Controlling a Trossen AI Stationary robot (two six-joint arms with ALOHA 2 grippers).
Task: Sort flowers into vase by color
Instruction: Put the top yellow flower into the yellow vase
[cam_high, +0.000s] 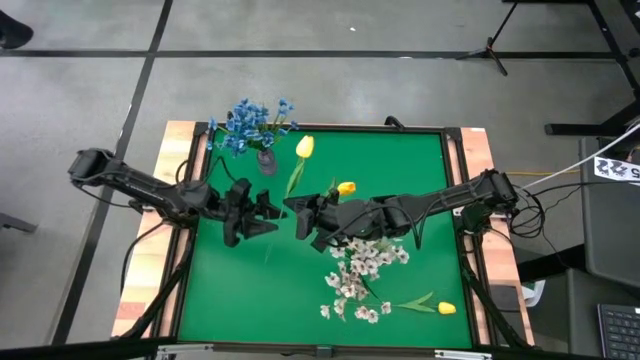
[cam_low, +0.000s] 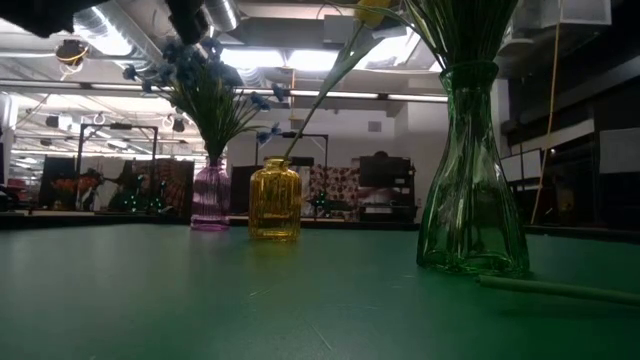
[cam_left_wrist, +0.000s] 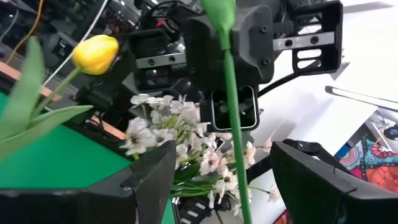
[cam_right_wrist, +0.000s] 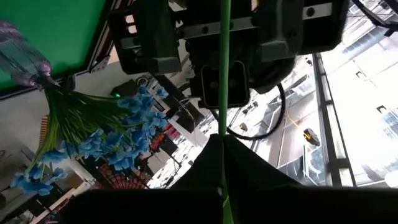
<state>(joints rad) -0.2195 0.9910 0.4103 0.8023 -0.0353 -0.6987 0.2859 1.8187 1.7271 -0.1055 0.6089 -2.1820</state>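
Between the blue flowers (cam_high: 250, 122) and white flowers (cam_high: 362, 268), right tool (cam_high: 301, 213) pinches a tulip stem (cam_right_wrist: 224, 62); left tool (cam_high: 268, 212) spread.

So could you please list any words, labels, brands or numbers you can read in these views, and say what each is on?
None can be read.
A white sheet with dark marks lies beyond the table's right side in the high view: too small to read.
The purple vase, yellow vase and green vase show no labels.
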